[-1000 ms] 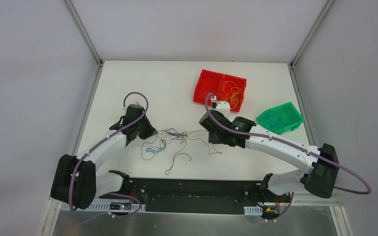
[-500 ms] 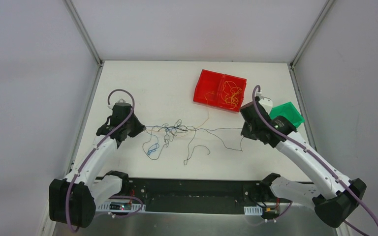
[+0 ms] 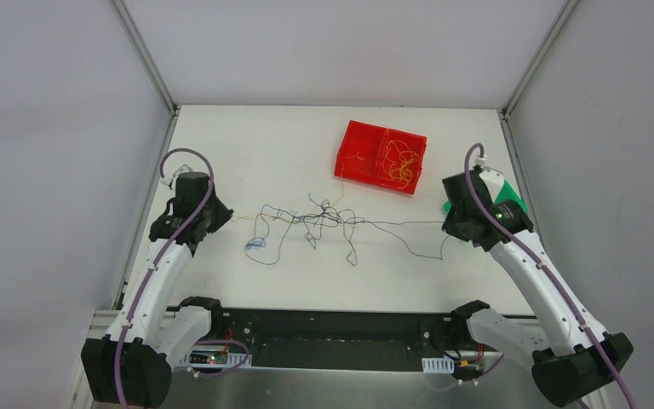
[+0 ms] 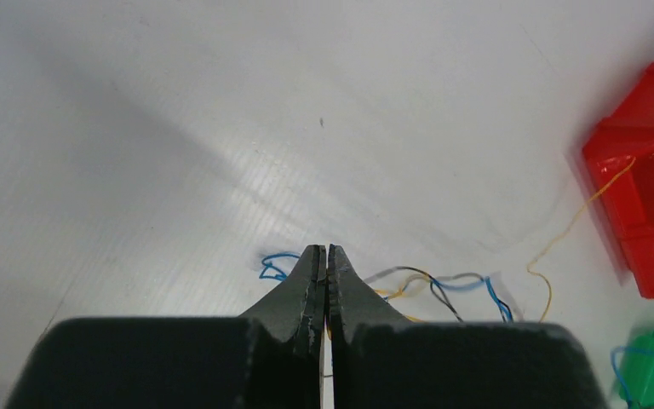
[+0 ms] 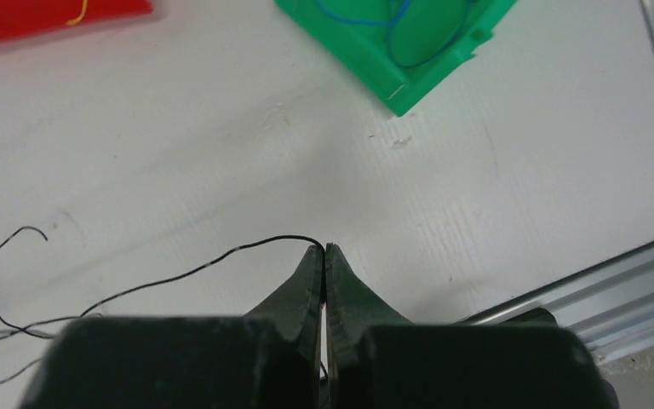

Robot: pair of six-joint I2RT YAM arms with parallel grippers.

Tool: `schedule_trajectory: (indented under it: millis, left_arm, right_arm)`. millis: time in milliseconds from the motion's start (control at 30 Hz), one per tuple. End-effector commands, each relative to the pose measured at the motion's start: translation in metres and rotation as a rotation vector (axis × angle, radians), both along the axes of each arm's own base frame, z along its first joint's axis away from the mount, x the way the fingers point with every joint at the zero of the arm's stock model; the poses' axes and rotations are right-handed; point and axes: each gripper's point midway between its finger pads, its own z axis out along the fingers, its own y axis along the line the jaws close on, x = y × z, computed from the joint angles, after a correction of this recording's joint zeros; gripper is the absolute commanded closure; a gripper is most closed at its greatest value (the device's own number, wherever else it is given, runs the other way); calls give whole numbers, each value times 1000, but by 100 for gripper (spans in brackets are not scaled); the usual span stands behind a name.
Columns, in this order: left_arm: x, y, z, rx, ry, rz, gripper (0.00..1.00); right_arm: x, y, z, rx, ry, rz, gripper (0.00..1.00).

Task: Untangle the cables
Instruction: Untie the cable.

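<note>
The cables (image 3: 328, 215) are a small knot of yellow, blue and dark strands at the table's middle, pulled out in a line with loose ends hanging toward the front. My left gripper (image 3: 221, 215) is shut on a pale yellow strand at the left end; in the left wrist view (image 4: 324, 249) the fingers are pressed together with strands (image 4: 443, 285) behind them. My right gripper (image 3: 447, 223) is shut on a dark cable (image 5: 179, 273) at the right end, and it also shows in the right wrist view (image 5: 324, 247). A blue curl (image 3: 255, 245) lies on the table.
A red two-part bin (image 3: 381, 156) holding yellow wires stands at the back. A green bin (image 5: 400, 43) with blue wire sits by the right arm, mostly hidden in the top view. A metal rail (image 5: 596, 281) marks the table's right edge.
Both arms have swung outward, the left to the left and the right to the right. The cables have been stretched from a loose heap into a long line.
</note>
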Motion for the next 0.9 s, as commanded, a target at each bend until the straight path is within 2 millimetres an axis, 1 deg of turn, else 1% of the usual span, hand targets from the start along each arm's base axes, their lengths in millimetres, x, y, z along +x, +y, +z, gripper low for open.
schedule_trajectory:
  millis: [0, 67, 100, 167, 267, 300, 400, 433, 467, 533, 567, 600, 633, 700, 767, 833, 867]
  left_arm:
    - [-13, 34, 4, 29, 21, 196, 100]
    - [-18, 42, 1, 27, 32, 247, 100]
    - [-18, 42, 1, 25, 35, 249, 100]
    - [-17, 38, 0, 12, 42, 228, 100]
    - [-17, 36, 1, 14, 44, 210, 100]
    - [-17, 37, 2, 24, 40, 204, 100]
    - [-18, 45, 12, 67, 7, 210, 100]
    - [-16, 44, 17, 68, -6, 196, 100]
    - [-14, 38, 20, 63, -17, 153, 100]
    - [-5, 20, 25, 30, -26, 31, 100]
    - [-2, 8, 27, -2, -21, -38, 96]
    - [0, -4, 28, -37, -16, -103, 85]
    - [1, -14, 29, -66, -14, -153, 75]
    - [1, -28, 31, -84, -20, -211, 56]
    - [0, -38, 33, -53, -37, -258, 39]
    - [-3, -50, 36, -20, -49, -312, 27]
    - [-4, -60, 38, -18, -53, -353, 25]
  right_arm:
    - [-4, -46, 26, -83, -66, -175, 100]
    - [-4, -55, 26, -79, -67, -234, 100]
    - [-3, -51, 25, -57, -62, -222, 100]
    - [0, -27, 19, 51, -49, -137, 100]
    - [-1, -6, 10, 142, -21, -63, 100]
    - [-2, -2, 8, 155, -11, -44, 100]
    - [-4, -2, 2, 148, 11, -42, 100]
    - [-5, 0, 2, 158, 19, -26, 100]
    - [-6, 7, 0, 182, 32, 12, 100]
    - [-10, 30, -5, 264, 75, 105, 100]
    - [-12, 40, -8, 288, 96, 139, 99]
    - [-13, 51, -10, 302, 106, 178, 98]
    - [-14, 59, -12, 301, 115, 207, 100]
    - [-16, 76, -13, 286, 127, 268, 100]
    - [-19, 98, -9, 295, 131, 332, 100]
    - [-21, 120, -2, 323, 129, 387, 100]
    - [-22, 130, 3, 345, 121, 412, 100]
